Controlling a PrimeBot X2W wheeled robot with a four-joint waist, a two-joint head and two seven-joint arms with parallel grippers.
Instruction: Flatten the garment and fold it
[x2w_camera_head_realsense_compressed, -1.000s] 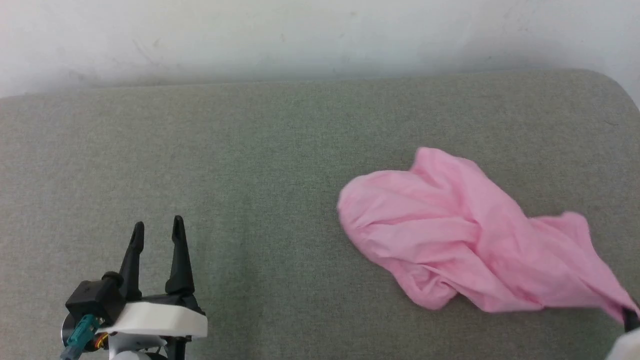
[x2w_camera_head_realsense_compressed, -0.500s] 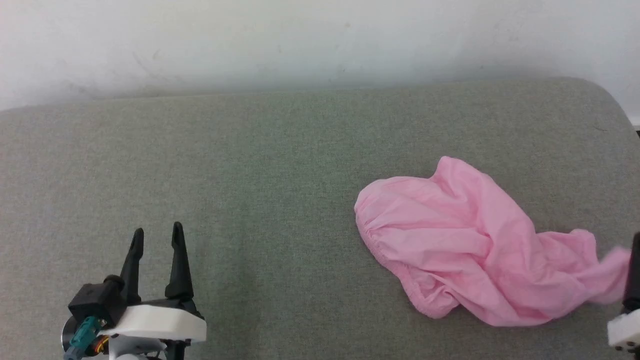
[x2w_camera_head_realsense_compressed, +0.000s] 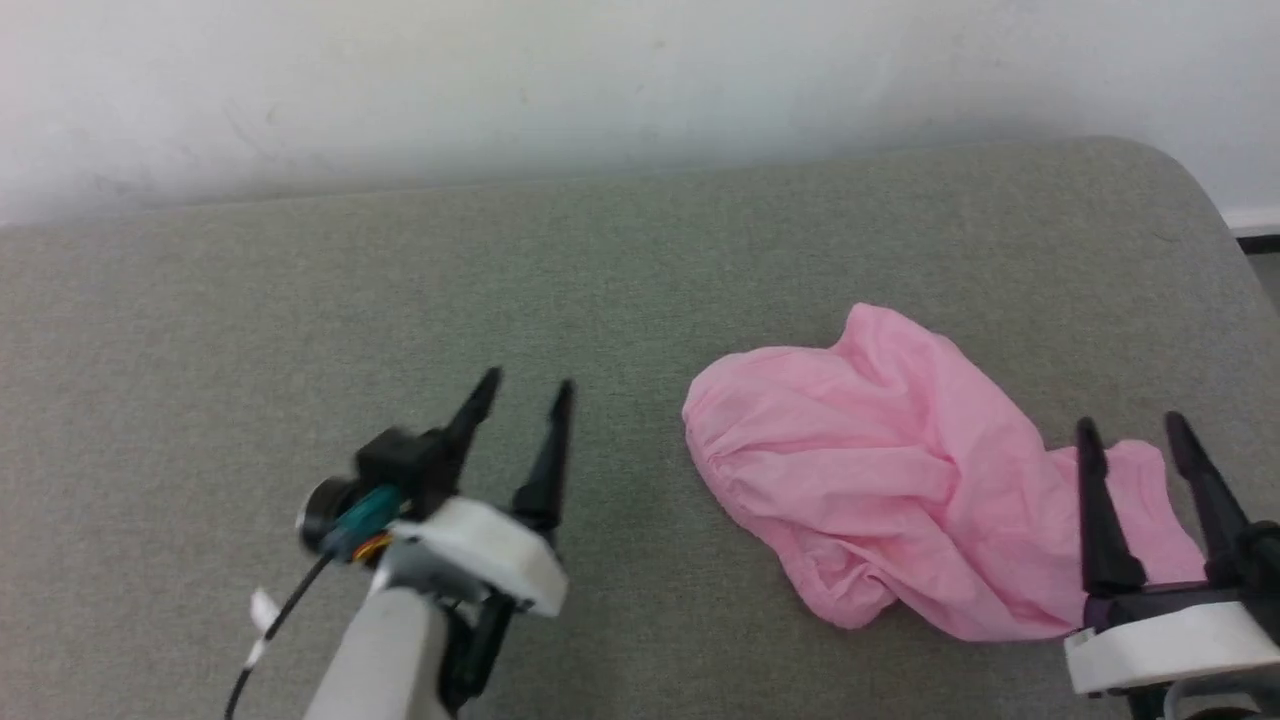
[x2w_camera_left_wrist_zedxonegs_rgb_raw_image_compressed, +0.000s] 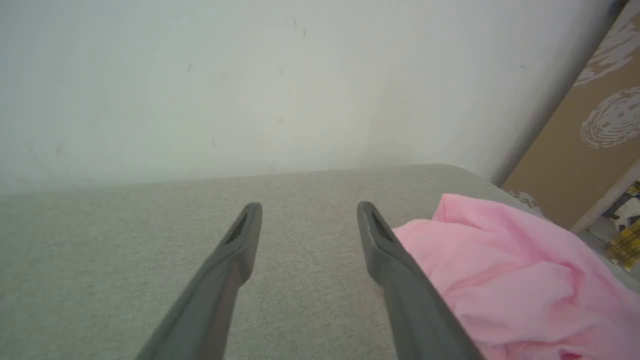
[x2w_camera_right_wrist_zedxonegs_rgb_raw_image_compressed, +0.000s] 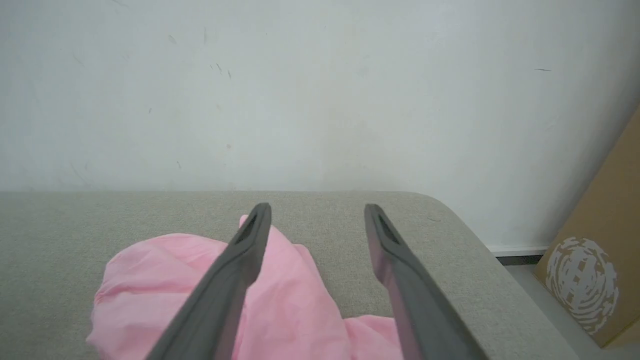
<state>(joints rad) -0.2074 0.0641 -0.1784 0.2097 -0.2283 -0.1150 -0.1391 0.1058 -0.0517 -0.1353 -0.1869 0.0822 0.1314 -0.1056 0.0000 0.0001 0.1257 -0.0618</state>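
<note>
Pink garment (x2w_camera_head_realsense_compressed: 880, 480), crumpled, flattening stage; left gripper (x2w_camera_head_realsense_compressed: 525, 385) and right gripper (x2w_camera_head_realsense_compressed: 1130, 425) spread, empty; next move called for edge grasps.

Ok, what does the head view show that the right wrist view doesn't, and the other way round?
Head view, not right wrist: the left gripper, fingers apart, over the grey-green fabric surface, left of the bright pink thin-cloth garment.
Right wrist, not head: a brown cardboard box with a white swirl print, beyond the surface's rounded corner.
Both: the crumpled garment, the surface, the white wall, and the right gripper, fingers apart at the garment's right end.
</note>
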